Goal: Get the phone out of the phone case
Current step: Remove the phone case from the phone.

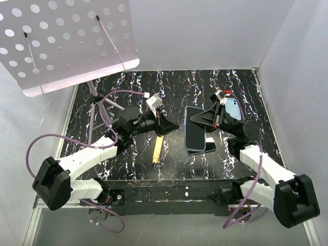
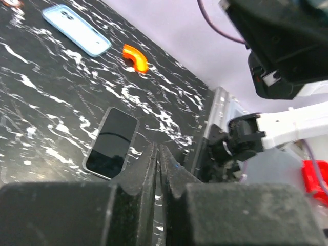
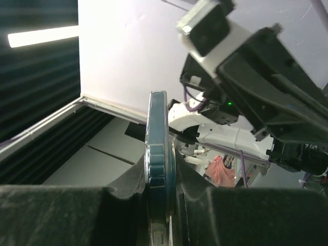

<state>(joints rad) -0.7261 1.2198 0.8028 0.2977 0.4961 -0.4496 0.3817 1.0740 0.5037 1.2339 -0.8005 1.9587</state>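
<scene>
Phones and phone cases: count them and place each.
3. A blue-cased phone clamped in the right gripper; a dark phone flat on the table beneath it; a light blue case beside the right arm. Others may be hidden.

I can read no text, brand, number or sign in any of these views. In the left wrist view there is a small white and red patch (image 2: 267,78) on the black housing of the other arm (image 2: 287,46), but it is too blurred to read.
</scene>
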